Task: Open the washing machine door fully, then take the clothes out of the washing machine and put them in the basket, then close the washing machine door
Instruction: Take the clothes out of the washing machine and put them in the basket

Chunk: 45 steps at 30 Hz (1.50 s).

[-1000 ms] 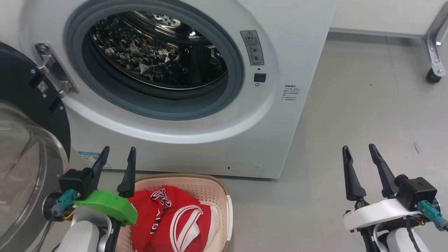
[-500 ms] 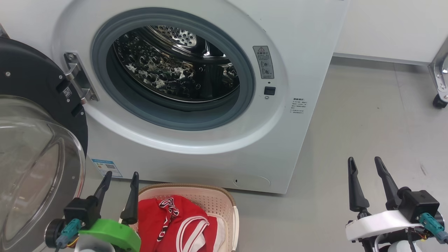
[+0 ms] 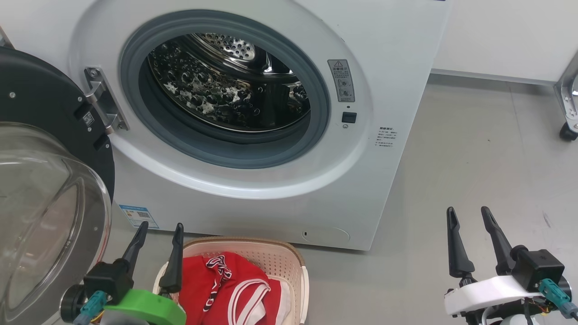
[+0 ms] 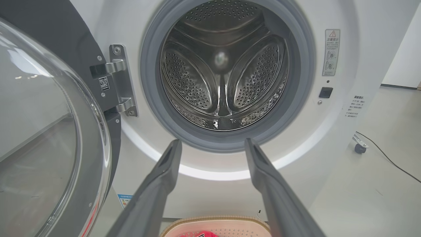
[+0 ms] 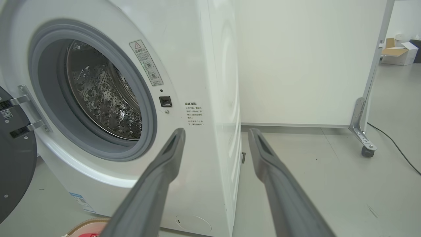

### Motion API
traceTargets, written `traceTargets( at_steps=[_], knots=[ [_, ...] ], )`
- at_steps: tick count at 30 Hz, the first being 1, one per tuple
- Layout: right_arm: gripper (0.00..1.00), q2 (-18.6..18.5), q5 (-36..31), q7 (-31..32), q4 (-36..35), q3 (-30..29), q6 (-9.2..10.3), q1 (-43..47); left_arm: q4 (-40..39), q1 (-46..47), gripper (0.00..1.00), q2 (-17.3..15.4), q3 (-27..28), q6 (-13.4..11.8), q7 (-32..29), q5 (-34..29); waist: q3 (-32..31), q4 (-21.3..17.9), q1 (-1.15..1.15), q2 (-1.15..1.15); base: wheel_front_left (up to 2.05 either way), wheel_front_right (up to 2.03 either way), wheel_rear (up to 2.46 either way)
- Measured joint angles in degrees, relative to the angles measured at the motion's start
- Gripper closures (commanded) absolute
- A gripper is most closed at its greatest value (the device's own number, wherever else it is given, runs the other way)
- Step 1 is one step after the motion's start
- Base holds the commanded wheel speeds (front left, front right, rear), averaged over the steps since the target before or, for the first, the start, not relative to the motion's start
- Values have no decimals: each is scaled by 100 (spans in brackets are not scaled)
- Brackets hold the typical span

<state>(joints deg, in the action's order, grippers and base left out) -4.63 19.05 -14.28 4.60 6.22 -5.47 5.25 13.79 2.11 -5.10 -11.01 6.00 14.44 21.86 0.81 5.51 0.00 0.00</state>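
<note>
From the head view, the washing machine (image 3: 280, 198) stands with its door (image 3: 40, 113) swung wide to the left on its hinge, and the steel drum (image 3: 226, 90) shows through the opening. The basket (image 3: 275, 253) sits on the floor just in front of the machine, with the red clothes (image 3: 221, 289) lying in it. The left jaws stand open and hold nothing beside the basket's left rim. The right jaws, well off to the right over the floor (image 3: 474, 149), are also open with nothing in them.

In the left wrist view, the spread fingers (image 4: 158, 187) point at the drum (image 4: 223, 72), with the door's glass (image 4: 39, 131) to the left and the basket's rim (image 4: 213, 220) below.

In the right wrist view, the spread fingers (image 5: 154, 184) frame the machine's front corner (image 5: 210, 82). A white panel on a caster (image 5: 365, 148) stands beyond.
</note>
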Motion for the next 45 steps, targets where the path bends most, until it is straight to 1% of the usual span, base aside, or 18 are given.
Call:
traceTargets(
  at_steps=[22, 25, 45],
  knots=[
    [0, -4, -8, 0, -32, 51, -4, 34, -378, -276, 0, 44, 53, 1, 0, -123, 2, -38, 0, 0, 0, 0, 0],
    [0, -4, -8, 0, -38, 52, -45, 36, -415, -302, 0, 54, 63, 1, 0, -137, 16, -35, 0, 0, 0, 0, 0],
    [0, -4, -9, 0, -42, 48, -46, 47, -466, -363, 0, 78, 149, 1, 0, -178, 45, -18, 0, 0, -1, 1, 0]
  ],
)
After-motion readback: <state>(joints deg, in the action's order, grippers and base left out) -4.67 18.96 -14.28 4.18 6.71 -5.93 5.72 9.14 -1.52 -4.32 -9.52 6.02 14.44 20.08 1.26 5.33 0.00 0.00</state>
